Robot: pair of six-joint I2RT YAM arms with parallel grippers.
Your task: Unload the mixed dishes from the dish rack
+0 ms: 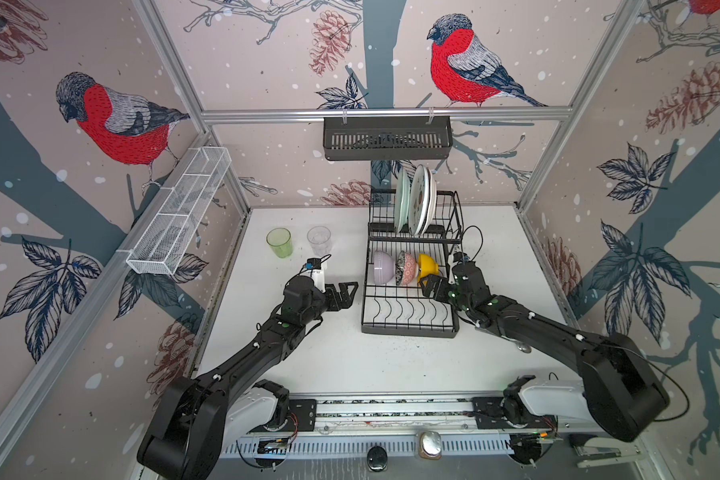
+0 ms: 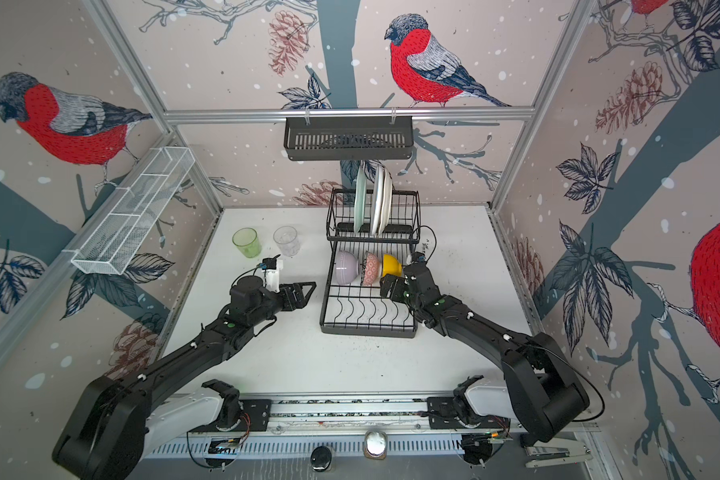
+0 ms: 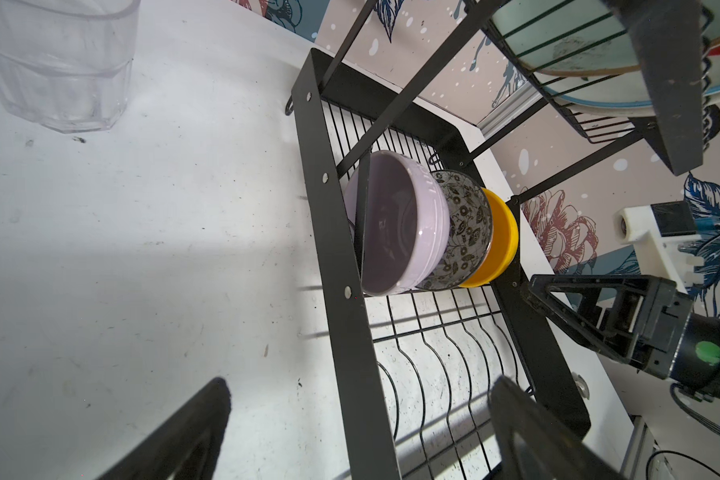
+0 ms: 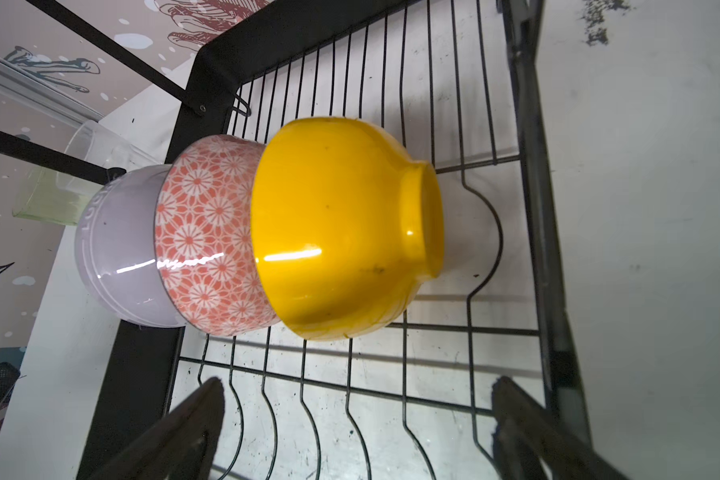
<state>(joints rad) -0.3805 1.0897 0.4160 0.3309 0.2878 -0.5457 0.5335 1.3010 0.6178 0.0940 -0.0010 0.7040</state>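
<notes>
Slatted basket [image 1: 387, 139] — white mesh trough [image 1: 179, 212]

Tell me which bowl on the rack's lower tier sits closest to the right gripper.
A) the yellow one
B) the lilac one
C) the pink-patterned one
A: the yellow bowl ends the row on the side of the open right gripper, with the pink-patterned bowl and the lilac bowl beyond it.

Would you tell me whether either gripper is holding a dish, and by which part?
Nothing is held. The left gripper and right gripper are both open and empty; the right one is short of the yellow bowl.
</notes>
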